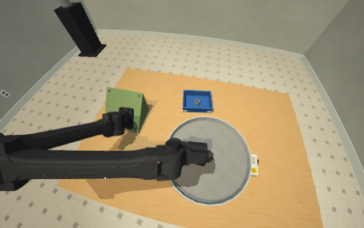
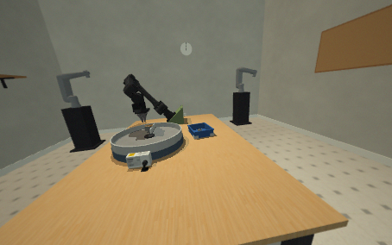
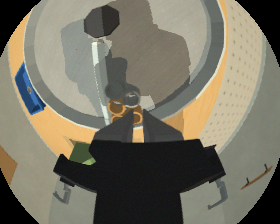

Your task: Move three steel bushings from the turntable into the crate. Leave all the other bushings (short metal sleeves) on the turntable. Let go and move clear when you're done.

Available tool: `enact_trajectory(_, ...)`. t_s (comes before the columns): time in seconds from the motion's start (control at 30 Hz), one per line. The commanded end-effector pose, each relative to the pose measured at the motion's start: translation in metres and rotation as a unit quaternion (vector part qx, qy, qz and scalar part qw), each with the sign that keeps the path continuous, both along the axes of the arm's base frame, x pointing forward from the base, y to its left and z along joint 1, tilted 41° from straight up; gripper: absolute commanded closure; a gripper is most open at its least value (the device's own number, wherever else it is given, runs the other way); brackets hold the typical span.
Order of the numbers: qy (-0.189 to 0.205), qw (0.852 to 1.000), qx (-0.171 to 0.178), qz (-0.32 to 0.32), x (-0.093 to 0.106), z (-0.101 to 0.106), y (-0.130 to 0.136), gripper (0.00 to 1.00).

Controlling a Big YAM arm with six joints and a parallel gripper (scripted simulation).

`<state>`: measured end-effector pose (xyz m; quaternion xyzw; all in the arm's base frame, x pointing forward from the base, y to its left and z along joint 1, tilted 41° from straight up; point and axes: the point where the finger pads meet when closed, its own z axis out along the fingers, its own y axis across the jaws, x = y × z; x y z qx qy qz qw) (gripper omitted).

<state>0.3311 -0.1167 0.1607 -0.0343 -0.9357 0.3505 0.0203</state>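
Observation:
The blue crate (image 1: 198,109) (image 2: 205,134) (image 3: 25,85) stands beside the turntable (image 1: 228,160) (image 2: 168,145) (image 3: 48,55). One grey steel bushing (image 1: 196,100) lies in the crate. In the wrist view a steel bushing (image 3: 132,98) stands on the turntable just beyond the fingertips, with a copper-coloured bushing (image 3: 116,107) to its left and another copper-coloured bushing (image 3: 137,118) partly behind the fingers. Any further steel bushing is hard to tell in the shadow. My gripper (image 2: 143,121) (image 3: 138,112) is narrowly open, with nothing between its fingers, above the bushings. In the top view the arm hides the bushings.
A pale bar (image 3: 99,70) runs from the dark hub (image 3: 102,21) (image 2: 149,135) to the turntable's rim, left of the bushings in the wrist view. A green wedge-shaped block (image 1: 122,99) (image 2: 178,116) stands near the arm. A white control box (image 1: 254,164) (image 2: 138,160) sits at the turntable's outer edge.

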Motion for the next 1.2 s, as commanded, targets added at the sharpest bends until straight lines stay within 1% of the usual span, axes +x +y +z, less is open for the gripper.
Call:
enact_trajectory(0.0,-0.019,1.0,0.0,0.01,0.0169,0.0124,0.0029,0.87)
enact_trajectory(0.67,-0.019,1.0,0.0,0.01,0.0169,0.0125,0.0029,0.87)
enact_trajectory(0.9,-0.02,1.0,0.0,0.01,0.0209,0.0132,0.0027,0.87)
enact_trajectory(0.93,-0.011,1.0,0.0,0.01,0.014,0.0068,0.0027,0.87)
enact_trajectory(1.17,-0.012,1.0,0.0,0.01,0.0139,0.0076,0.0026,0.87)
